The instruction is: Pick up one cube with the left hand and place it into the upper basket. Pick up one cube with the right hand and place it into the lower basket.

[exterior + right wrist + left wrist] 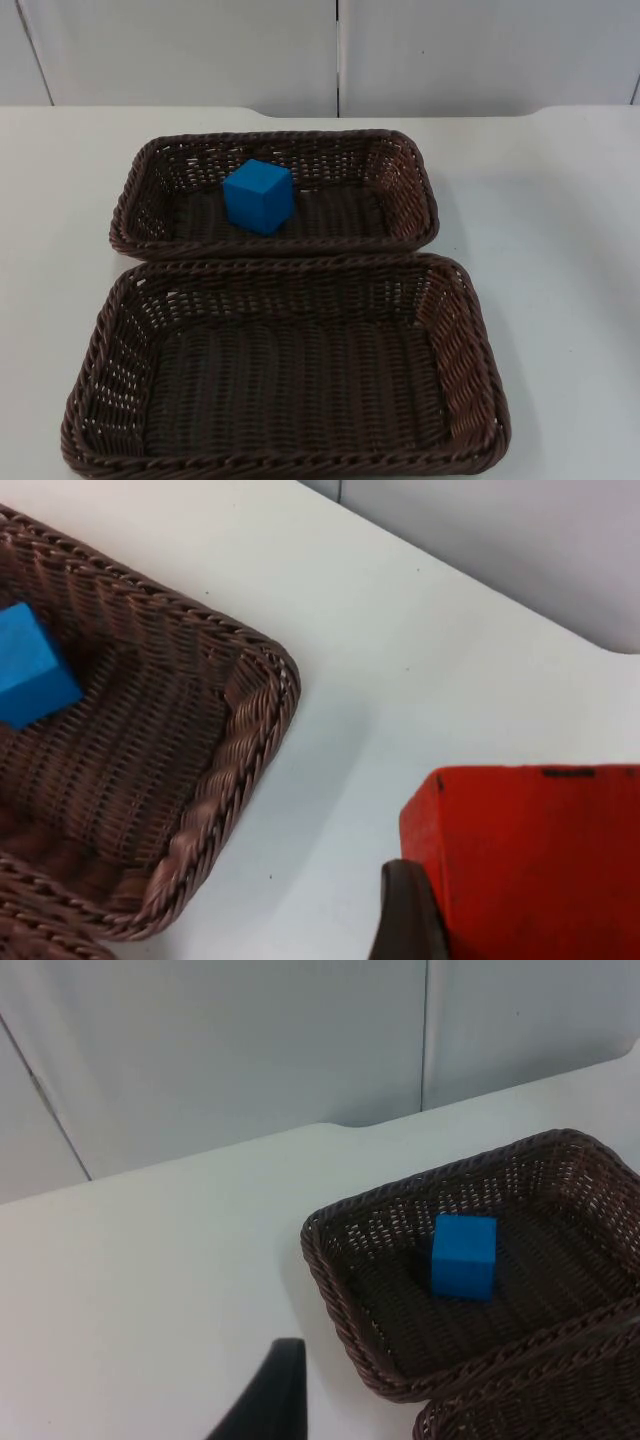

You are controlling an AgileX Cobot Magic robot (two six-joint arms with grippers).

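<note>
- From the top view I am looking at two dark wicker baskets sitting on the white table (pixel 560 200), long sides touching. The upper basket (pixel 150 170) is holding a blue cube (pixel 258 196), resting left of its middle; the lower basket (pixel 110 340) is lying nearer the camera.
- From the left wrist view I am seeing the left gripper (pixel 270 1400) as one black fingertip hovering over bare table beside the upper basket's (pixel 330 1290) corner; I cannot tell how wide it is standing. The blue cube (pixel 464 1256) is sitting upright on the basket floor, and the lower basket's rim (pixel 540 1400) is edging in.
- From the right wrist view I am watching the right gripper (pixel 420 920) clamping a red cube (pixel 530 860) above the table, off the upper basket's (pixel 250 740) corner. The blue cube (pixel 30 675) is peeking in there too.
</note>
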